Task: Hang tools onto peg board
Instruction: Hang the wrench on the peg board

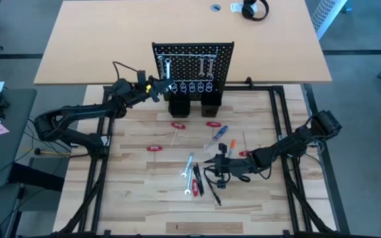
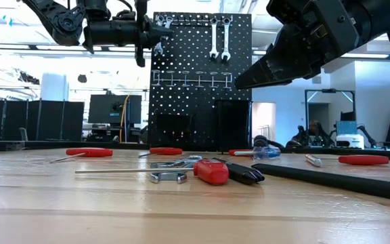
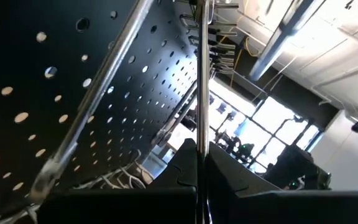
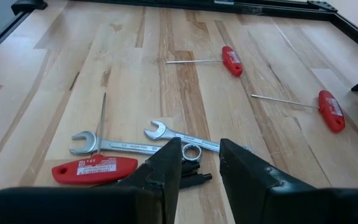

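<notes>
Left claw [image 1: 156,86]: clenched on a silver wrench [image 3: 199,93], shaft pinched between both fingers [image 3: 229,177] and running straight out past the tips. Sits at upper left of centre in the high view, just beside the left edge of the board [image 1: 192,63]; wrench head up against the perforated face. Two hung wrenches [image 1: 206,66] at the board's upper right, ring hooks [image 1: 190,86] in a row below.

Right claw [image 4: 201,147]: released, fingers spread, well above the table [image 1: 137,198] at lower centre of the high view. Hovers above a lying wrench [image 4: 179,138]; second wrench [image 4: 114,145] and a red handle [image 4: 95,169] just beside.
</notes>
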Motion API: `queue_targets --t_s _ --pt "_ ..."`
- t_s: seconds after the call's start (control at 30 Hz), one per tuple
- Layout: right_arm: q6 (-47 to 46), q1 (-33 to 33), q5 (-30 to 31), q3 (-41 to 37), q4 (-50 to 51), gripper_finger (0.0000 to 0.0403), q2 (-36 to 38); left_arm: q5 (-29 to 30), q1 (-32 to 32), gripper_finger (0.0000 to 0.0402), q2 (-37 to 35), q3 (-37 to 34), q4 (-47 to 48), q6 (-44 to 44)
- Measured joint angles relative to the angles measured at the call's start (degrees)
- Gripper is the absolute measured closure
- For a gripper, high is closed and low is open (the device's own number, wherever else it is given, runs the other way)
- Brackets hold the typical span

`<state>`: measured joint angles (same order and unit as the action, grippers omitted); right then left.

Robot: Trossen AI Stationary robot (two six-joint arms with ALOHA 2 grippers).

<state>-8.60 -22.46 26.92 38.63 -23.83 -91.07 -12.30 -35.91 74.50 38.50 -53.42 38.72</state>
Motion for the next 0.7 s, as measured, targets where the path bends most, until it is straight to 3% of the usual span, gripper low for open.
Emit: queue_targets --t_s 0.5,0.7 --pt "0.0 0.0 0.0 0.0 0.1 0.0285 0.0 -1.7 0.9 0.0401 0.0 0.1 -3.8 0.9" --pt "0.0 0.1 0.0 0.0 0.0 0.0285 0.0 -2.2 -0.2 0.0401 0.0 3.4 0.8 0.8"
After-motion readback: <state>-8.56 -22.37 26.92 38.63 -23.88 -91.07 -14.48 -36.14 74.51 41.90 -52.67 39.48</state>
